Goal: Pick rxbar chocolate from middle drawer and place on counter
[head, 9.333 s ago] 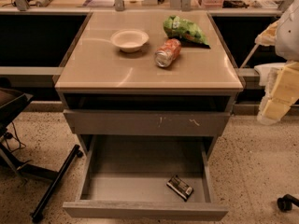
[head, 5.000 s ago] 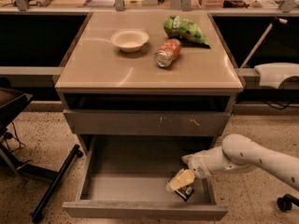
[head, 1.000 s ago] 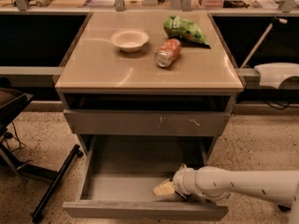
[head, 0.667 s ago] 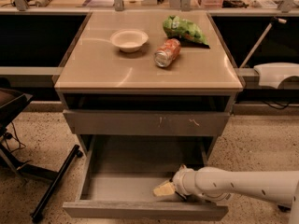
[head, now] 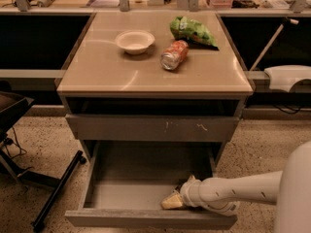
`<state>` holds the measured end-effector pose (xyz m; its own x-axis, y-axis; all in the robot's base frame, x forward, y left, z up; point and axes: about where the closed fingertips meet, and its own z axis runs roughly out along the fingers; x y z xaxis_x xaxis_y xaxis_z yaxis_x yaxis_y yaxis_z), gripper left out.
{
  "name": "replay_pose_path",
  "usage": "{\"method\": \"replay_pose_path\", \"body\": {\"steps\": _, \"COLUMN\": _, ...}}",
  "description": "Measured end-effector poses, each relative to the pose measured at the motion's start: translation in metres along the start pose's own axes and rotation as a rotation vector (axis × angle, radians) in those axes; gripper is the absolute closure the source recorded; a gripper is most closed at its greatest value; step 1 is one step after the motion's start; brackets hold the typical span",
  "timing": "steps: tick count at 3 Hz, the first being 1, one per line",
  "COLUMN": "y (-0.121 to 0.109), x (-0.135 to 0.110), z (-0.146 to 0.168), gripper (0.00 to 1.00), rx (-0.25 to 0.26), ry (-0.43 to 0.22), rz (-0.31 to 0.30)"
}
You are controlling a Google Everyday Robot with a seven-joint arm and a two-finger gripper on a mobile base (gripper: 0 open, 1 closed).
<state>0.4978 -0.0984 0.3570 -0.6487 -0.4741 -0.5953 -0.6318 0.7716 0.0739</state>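
Open room: the middle drawer (head: 121, 198) stands pulled out, with grey floor showing left of the gripper (head: 171, 202). Front panel edge is just below gripper; R side wall is near the arm. Gripper sits low at front-R of drawer floor. The rxbar chocolate is hidden; gripper and arm cover that corner. Grip state: cannot tell. The counter (head: 112, 72), above, carries bowl (head: 135, 41), can (head: 174, 55) and green bag (head: 191, 30).

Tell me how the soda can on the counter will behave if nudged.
The soda can lies on its side on the counter, so a nudge would likely roll it. Its smooth metal looks slippery and probably dents if squeezed. The end effector is in the middle drawer, well away.
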Motion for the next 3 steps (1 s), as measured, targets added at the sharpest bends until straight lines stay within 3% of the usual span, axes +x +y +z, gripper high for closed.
{"method": "replay_pose_path", "body": {"steps": 1, "y": -0.004, "x": 0.003, "z": 0.000, "gripper": 0.00, "rx": 0.007, "ry": 0.007, "rz": -0.002}}
{"method": "replay_pose_path", "body": {"steps": 2, "y": -0.002, "x": 0.006, "z": 0.004, "gripper": 0.00, "rx": -0.026, "ry": 0.007, "rz": 0.016}}
{"method": "replay_pose_path", "body": {"steps": 3, "y": -0.003, "x": 0.018, "z": 0.010, "gripper": 0.00, "rx": -0.080, "ry": 0.002, "rz": 0.079}}
